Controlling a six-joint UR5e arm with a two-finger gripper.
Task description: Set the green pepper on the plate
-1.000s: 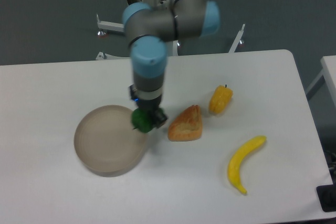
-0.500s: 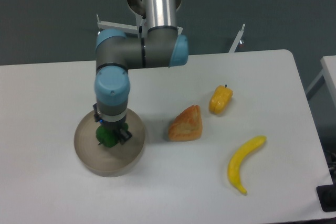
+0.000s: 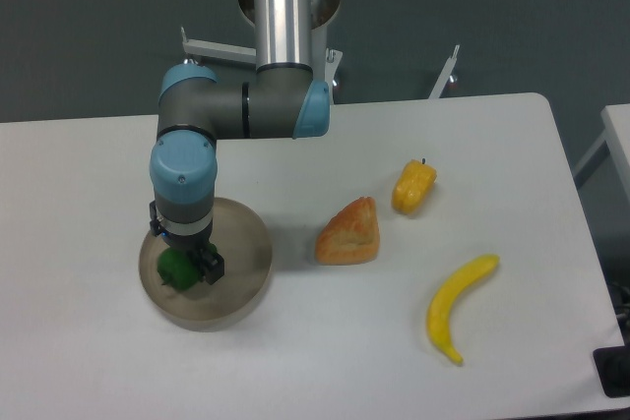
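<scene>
The green pepper (image 3: 177,270) is a small glossy dark-green lump between my gripper's opening fingers, over the left part of the plate (image 3: 244,268). The plate is a round beige-grey dish at the table's front left. My gripper points straight down and is opening to let go of the pepper; the arm's wrist hides the fingers from above. I cannot tell whether the pepper touches the plate's floor.
An orange-brown wedge of bread (image 3: 348,233) lies right of the plate. A yellow-orange pepper (image 3: 413,187) sits farther right. A yellow banana (image 3: 458,306) lies at the front right. A metal frame (image 3: 212,48) stands behind the table.
My gripper has carried the green pepper leftwards from the plate's right rim to over the plate's left part, and a little lower.
</scene>
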